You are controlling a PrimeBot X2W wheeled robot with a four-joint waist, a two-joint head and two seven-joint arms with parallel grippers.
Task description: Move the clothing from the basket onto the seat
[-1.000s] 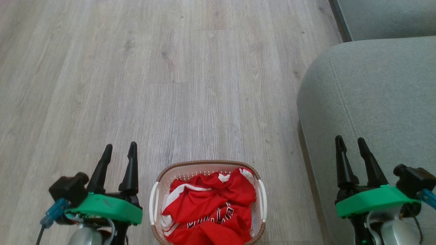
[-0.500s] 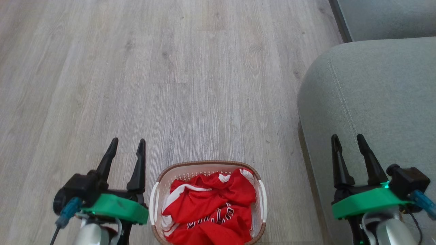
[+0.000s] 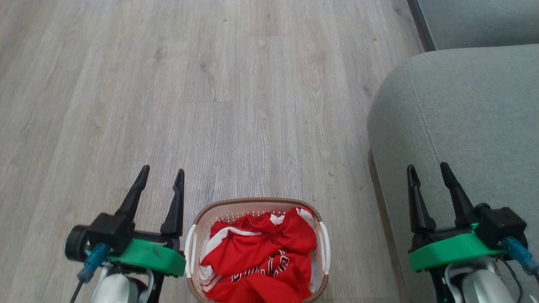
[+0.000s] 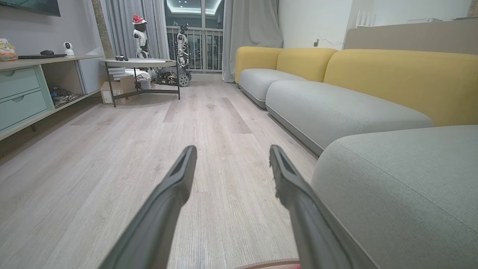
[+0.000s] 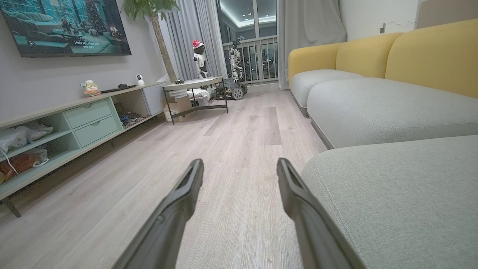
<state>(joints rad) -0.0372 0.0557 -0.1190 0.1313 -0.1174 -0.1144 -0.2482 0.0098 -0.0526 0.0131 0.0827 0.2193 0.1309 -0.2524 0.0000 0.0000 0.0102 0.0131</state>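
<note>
The left gripper (image 3: pixel 163 170), two long dark fingers on a green mount, has its jaws wide apart with nothing between them, above the pale grey wood-plank floor (image 3: pixel 210 105). The right gripper (image 3: pixel 426 166) is the same, jaws spread and holding nothing, over the near rounded corner of the large grey fabric-upholstered seat cushion with a stitched seam (image 3: pixel 463 118).

Between the two grippers, the small oval cream-white perforated plastic basket with a brown rim and white side handles (image 3: pixel 252 201) stands on the floor, a strip of bare planks apart from the seat's side edge. The crumpled bright red jersey clothing with white stripe trim and black-and-white lettering (image 3: pixel 263 252) lies inside the basket. In the left wrist view, yellow back cushions (image 4: pixel 403 82) rise behind the grey seats.
</note>
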